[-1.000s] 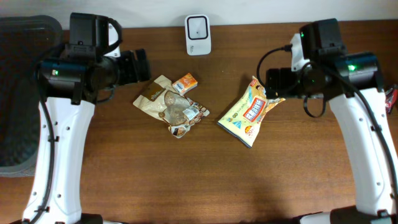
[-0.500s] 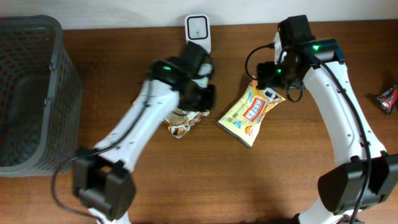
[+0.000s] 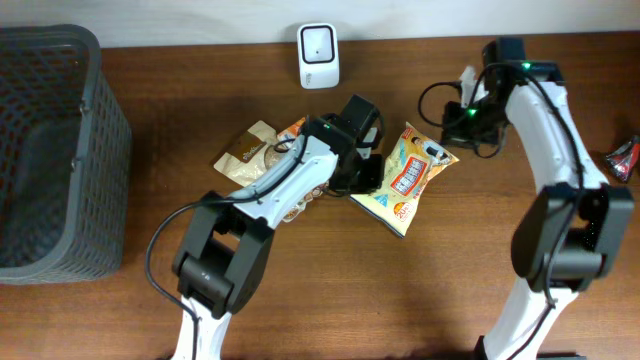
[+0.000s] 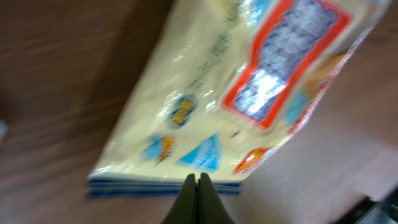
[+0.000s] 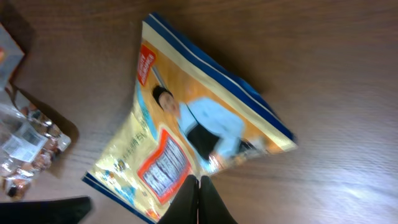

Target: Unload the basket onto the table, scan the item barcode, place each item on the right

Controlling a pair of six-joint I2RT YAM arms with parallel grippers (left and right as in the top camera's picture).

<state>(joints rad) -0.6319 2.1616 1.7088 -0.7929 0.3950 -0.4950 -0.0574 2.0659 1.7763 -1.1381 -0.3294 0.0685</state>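
The item is a yellow snack bag point(image 3: 405, 178) with a red-framed label, lying flat on the table. My left gripper point(image 3: 368, 178) is at its left end. In the left wrist view the fingers point(image 4: 198, 182) are pressed together above the bag's point(image 4: 249, 93) blue sealed seam. My right gripper point(image 3: 455, 130) is at the bag's upper right corner. In the right wrist view its fingers point(image 5: 198, 180) are shut above the bag's point(image 5: 180, 137) side edge. A white barcode scanner point(image 3: 318, 43) stands at the back of the table.
A brown pouch point(image 3: 248, 150), a small orange box point(image 3: 297, 128) and a clear packet point(image 3: 290, 205) lie left of the bag, partly under my left arm. A dark mesh basket point(image 3: 95, 110) stands at the far left. A red wrapper point(image 3: 625, 158) sits at the right edge.
My left arm has swung right from the pile of packets to the bag's left end and shut there. My right gripper has closed above the bag's upper right edge.
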